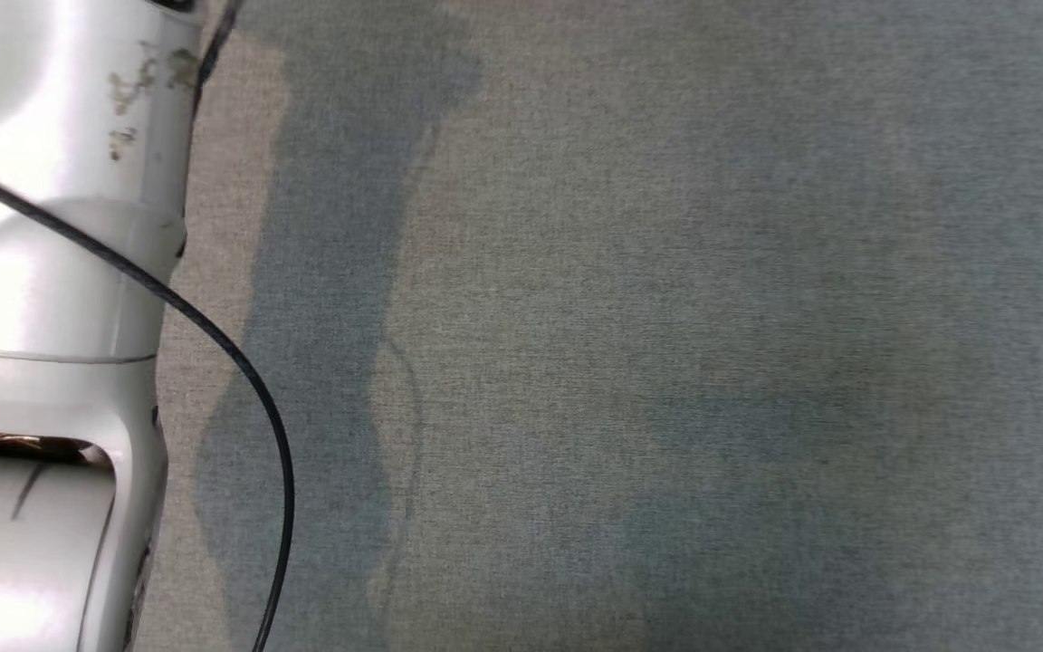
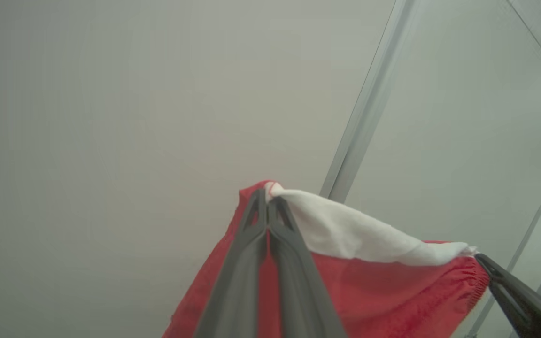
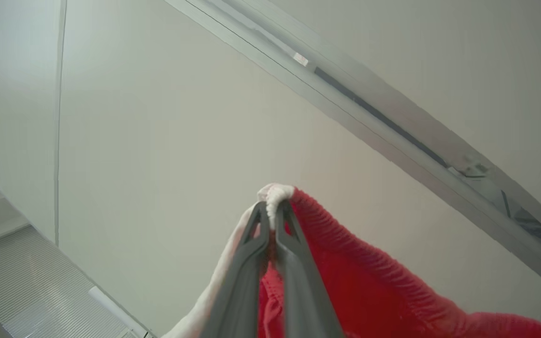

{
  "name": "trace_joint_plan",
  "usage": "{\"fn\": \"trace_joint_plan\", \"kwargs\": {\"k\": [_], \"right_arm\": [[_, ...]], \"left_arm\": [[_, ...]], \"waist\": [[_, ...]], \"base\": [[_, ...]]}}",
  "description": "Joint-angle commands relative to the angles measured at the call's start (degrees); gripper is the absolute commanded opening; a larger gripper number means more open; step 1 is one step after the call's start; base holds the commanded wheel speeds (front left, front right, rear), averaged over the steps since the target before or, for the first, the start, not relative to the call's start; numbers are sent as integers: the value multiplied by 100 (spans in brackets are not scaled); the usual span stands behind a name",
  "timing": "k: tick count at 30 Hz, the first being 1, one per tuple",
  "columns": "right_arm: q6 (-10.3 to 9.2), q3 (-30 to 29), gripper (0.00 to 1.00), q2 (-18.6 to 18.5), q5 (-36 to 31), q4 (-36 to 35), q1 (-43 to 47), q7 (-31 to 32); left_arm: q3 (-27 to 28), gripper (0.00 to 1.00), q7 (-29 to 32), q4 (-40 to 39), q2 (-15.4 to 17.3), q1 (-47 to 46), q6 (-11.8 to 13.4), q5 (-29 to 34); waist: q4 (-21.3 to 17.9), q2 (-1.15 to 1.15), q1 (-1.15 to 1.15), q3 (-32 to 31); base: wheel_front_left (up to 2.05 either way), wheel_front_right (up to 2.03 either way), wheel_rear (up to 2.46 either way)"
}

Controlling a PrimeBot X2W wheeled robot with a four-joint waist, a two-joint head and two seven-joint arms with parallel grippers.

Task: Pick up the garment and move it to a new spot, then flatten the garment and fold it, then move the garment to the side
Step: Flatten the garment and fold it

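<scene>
Both grippers clamp the red fabric garment (image 2: 374, 291), stretched between them.
Head view: I see a grey woven surface (image 1: 666, 362), with my pale left forearm (image 1: 42, 272) and a thin black cable (image 1: 214, 335) along its left side. Left wrist view: the left gripper (image 2: 267, 201) has its jaws closed tight on the garment's top corner, where white lining folds over. The right gripper (image 2: 481, 258) pinches the right end of the gathered waistband, against a pale wall. Right wrist view: the right gripper's jaws are pressed together on the ribbed red edge and white lining.
</scene>
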Motion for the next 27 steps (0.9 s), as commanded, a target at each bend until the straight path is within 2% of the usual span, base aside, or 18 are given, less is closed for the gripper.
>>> {"fn": "trace_joint_plan", "kwargs": {"k": [1,7,13,17,27], "right_arm": [[3,57,0,-68,52,0,111,-28],[3,488,0,-370,535,1,700,-51],[3,901,0,-654,850,20,1334,-3],[3,1234,0,-812,978,-92,1777,60],[3,1848,0,-1273,1307,-292,2915,155]], "left_arm": [[-67,0,-56,57,36,-9,-38,60],[-521,0,-292,472,8,228,-138,91],[-1081,0,-365,677,27,661,-159,176],[-1574,0,-391,782,270,1053,-147,423],[-2584,0,-398,1271,544,2160,-148,983]], "waist": [[95,0,0,129],[161,0,0,170],[207,0,0,-86],[206,0,0,-352],[305,0,0,-1131]], "base": [[0,0,0],[0,0,0],[0,0,0],[0,0,0],[0,0,0]]}}
